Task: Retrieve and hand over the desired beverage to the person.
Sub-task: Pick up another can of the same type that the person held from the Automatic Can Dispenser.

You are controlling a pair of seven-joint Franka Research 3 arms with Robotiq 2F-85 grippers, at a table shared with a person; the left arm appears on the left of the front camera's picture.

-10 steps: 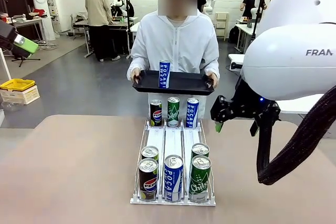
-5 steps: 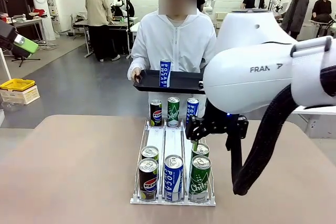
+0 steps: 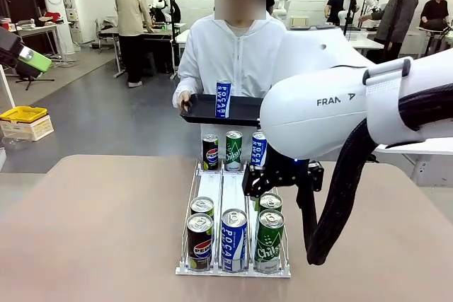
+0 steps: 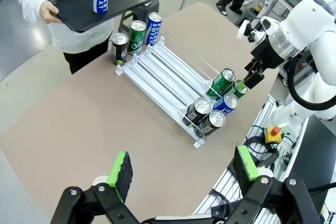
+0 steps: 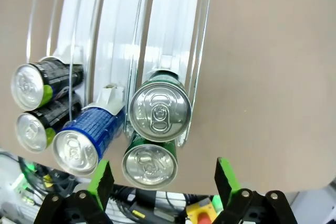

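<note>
The right gripper (image 5: 163, 177), fingers apart, hangs above the green cans (image 5: 160, 109) at the 5 o'clock corner of the rack (image 5: 173, 19) on the table (image 3: 85, 231). A full can is probably rigid, weighty and slick, so grip mid-wall, across its width. The left gripper (image 4: 182, 166) is also spread.

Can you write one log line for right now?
left gripper: open, high over table | right gripper: open, above green cans in rack | person: holding tray with blue can
</note>
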